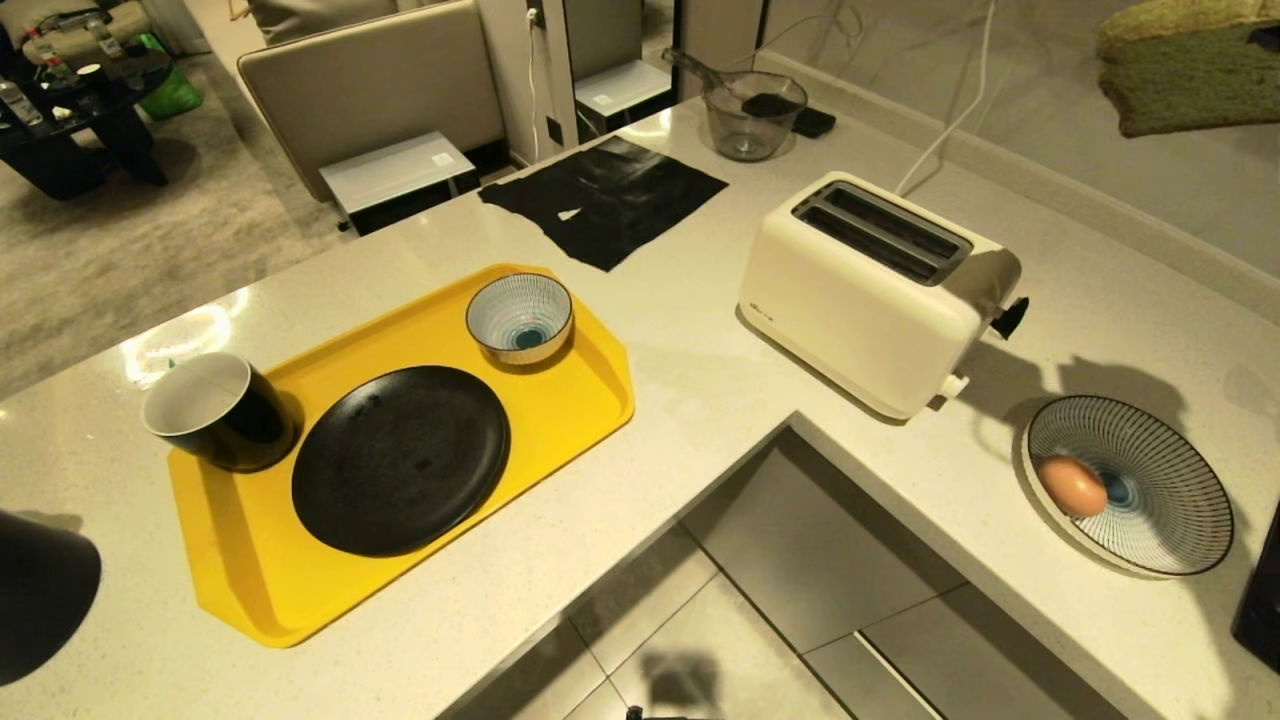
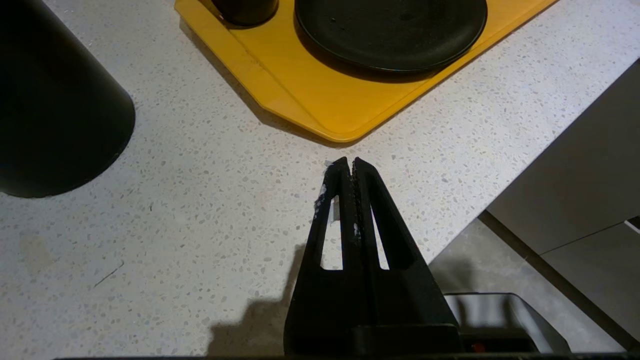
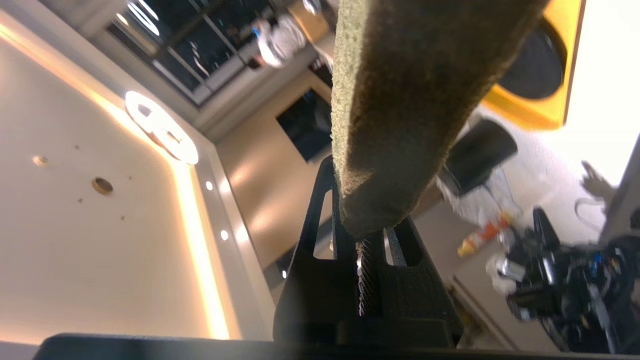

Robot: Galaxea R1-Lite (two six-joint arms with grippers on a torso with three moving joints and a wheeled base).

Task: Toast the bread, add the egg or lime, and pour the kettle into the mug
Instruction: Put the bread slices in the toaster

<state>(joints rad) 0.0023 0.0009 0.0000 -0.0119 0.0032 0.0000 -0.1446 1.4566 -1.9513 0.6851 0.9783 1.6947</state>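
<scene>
The pale speckled countertop (image 1: 700, 330) fills the head view, an L-shape wrapping a tiled floor gap at 6 o'clock. On it, at 9 o'clock of centre, lies the yellow tray (image 1: 560, 400). The cream two-slot toaster (image 1: 870, 300) stands at 2 o'clock of centre, slots empty, its white cord running off toward 1 o'clock. The black plate (image 1: 400, 458) lies in the middle of the tray. The kettle (image 1: 40, 590) shows only as a matte-black body cut by the frame edge at 8 o'clock, off the tray. A wide striped dish (image 1: 1150, 490) sits at 4 o'clock and cradles the egg (image 1: 1072, 485) on its 9 o'clock side. A black cloth (image 1: 605, 200) is spread at 12 o'clock, with a clear glass jug (image 1: 750, 115) beyond it. The mug (image 1: 215, 410), black outside and white inside, stands on the tray's 9 o'clock corner, just beside the plate. The small striped bowl (image 1: 520, 317) sits at the tray's 12 o'clock end.

The bread (image 1: 1185, 70), pale green with a brown crust, hangs in the air at the 1 o'clock corner, above and beyond the toaster. The right gripper (image 3: 367, 235) is clamped on its lower edge, fingers pointing sideways and slightly down, the slice standing edge-on between them.

The left gripper (image 2: 348, 165) hovers low over bare counter, fingers pressed together and empty, pointing at the tray's near corner.
</scene>
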